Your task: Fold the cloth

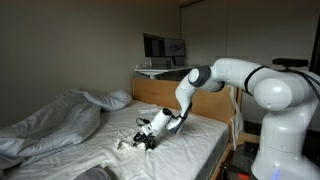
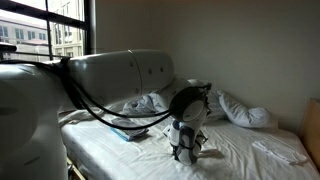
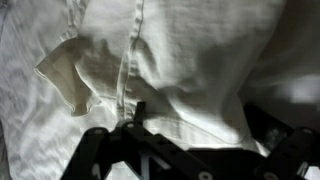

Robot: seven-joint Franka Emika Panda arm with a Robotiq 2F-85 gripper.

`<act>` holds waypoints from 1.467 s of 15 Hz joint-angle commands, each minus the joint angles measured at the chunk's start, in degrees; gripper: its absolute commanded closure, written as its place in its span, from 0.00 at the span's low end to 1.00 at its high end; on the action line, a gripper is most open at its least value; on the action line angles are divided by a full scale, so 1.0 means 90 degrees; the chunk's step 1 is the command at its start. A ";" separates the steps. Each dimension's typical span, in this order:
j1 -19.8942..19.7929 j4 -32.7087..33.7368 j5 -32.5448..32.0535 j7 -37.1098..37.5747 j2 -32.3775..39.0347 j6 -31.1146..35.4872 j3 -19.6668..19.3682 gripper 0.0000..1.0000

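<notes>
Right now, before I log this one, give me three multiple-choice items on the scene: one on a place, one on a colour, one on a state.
1. The gripper is: A over the duvet; B low over the cloth; C beside the window.
2. The cloth is: A white; B blue; C red.
3. The gripper is: A shut on the cloth; B shut on a pillow; C open.
Answers: B, both exterior views show it down at the cloth; A, the wrist view shows white fabric; C, its jaws stand apart with the cloth between.
</notes>
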 commanded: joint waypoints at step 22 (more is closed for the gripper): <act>0.1151 0.0579 0.0095 0.0478 -0.0348 0.1004 -0.1080 0.91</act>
